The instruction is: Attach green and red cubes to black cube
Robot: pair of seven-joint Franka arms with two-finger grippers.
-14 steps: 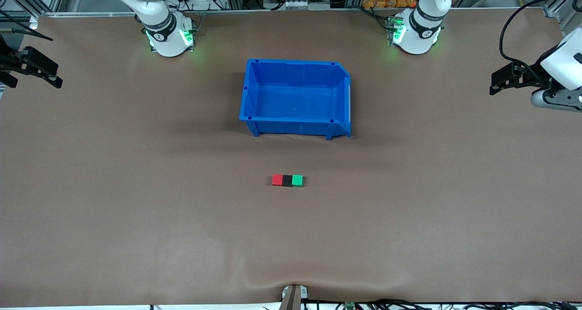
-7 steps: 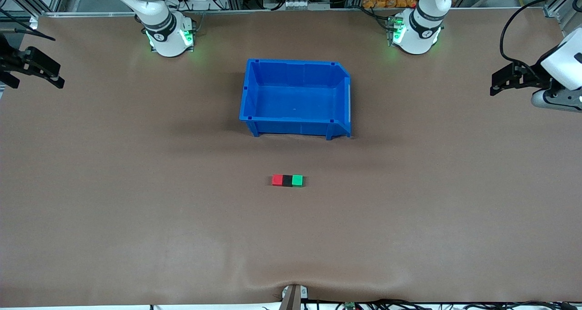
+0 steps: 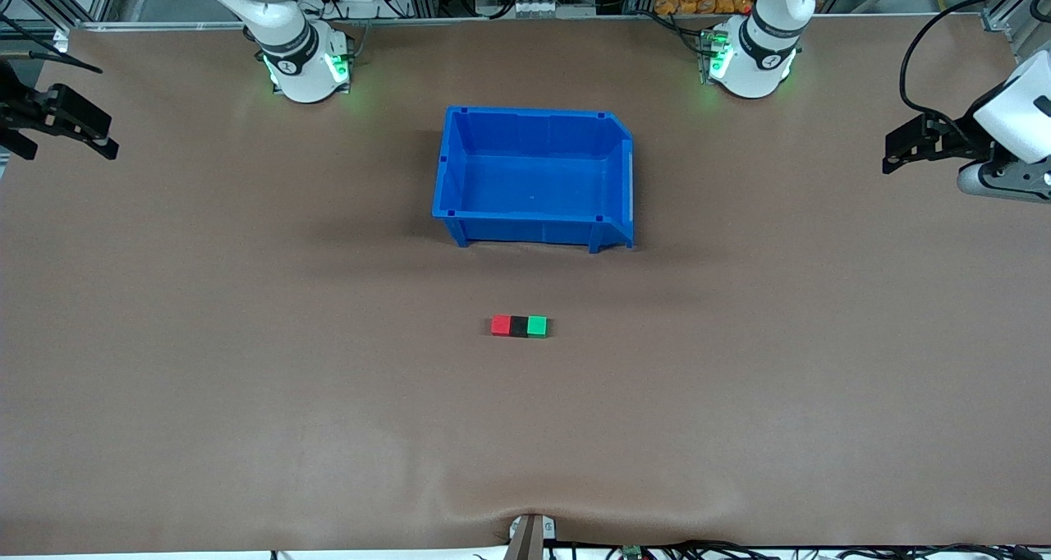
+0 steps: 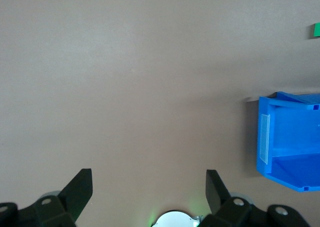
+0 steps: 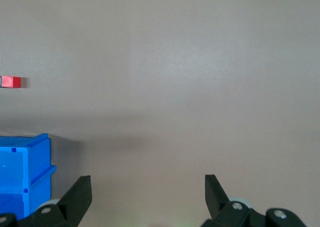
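Both grippers spread wide and holding nothing, cubes already lined up mid-table.

The left gripper (image 3: 891, 156) hangs over the left arm's end of the table with its fingers (image 4: 80, 187) wide apart and nothing between them; same deal for the right gripper (image 3: 103, 140) over the right arm's end, fingers (image 5: 80, 192) splayed and bare. Going near to far: the brown table (image 3: 246, 396) has the red cube (image 3: 501, 325), black cube (image 3: 519, 325) and green cube (image 3: 537, 325) touching in a row, black in the middle, red toward the right arm's end, green toward the left arm's. The row sits well apart from both grippers. Farther from the front camera is a blue bin (image 3: 534, 117), then the arm bases, then cluttered racks and cables past the table's edge.
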